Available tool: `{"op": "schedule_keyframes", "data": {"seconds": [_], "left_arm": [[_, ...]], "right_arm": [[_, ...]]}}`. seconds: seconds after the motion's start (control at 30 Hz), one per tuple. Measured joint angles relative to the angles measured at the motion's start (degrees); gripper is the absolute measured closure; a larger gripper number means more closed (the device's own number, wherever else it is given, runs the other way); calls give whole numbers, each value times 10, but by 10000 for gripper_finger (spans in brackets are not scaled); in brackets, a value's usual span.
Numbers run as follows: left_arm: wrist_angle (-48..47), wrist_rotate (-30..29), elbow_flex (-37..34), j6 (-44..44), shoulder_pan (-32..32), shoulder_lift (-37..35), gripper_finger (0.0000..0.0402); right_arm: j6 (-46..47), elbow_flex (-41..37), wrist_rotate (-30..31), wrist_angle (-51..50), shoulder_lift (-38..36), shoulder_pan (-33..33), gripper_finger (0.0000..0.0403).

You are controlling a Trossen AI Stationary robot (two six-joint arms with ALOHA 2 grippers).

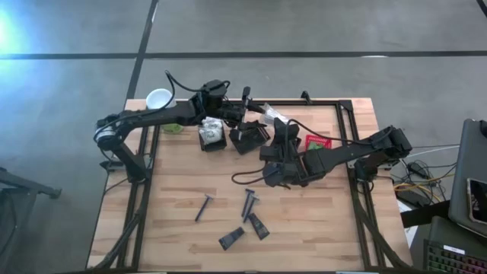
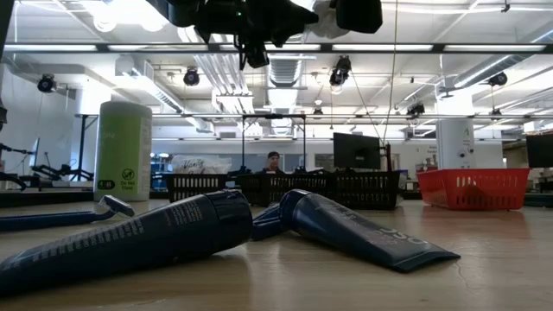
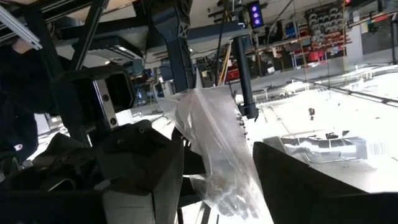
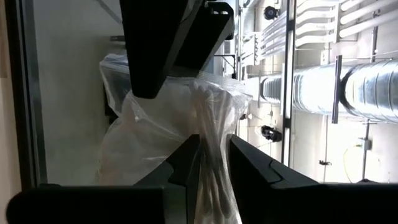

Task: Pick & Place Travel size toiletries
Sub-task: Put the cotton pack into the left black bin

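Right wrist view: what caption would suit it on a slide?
Right gripper shut on a clear plastic bag.
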Motion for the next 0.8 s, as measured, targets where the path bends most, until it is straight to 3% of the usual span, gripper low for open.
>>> {"op": "schedule_keyframes", "data": {"seconds": [0.23, 0.57, 0.8], "left_arm": [[2, 5, 0, 0, 0, 0, 216], [2, 6, 0, 12, 0, -1, 307], [1, 6, 0, 32, 0, -1, 350]], "right_arm": [[0, 0, 0, 0, 0, -1, 317], [1, 0, 0, 0, 0, -1, 330], [2, 0, 0, 0, 0, -1, 319]]}}
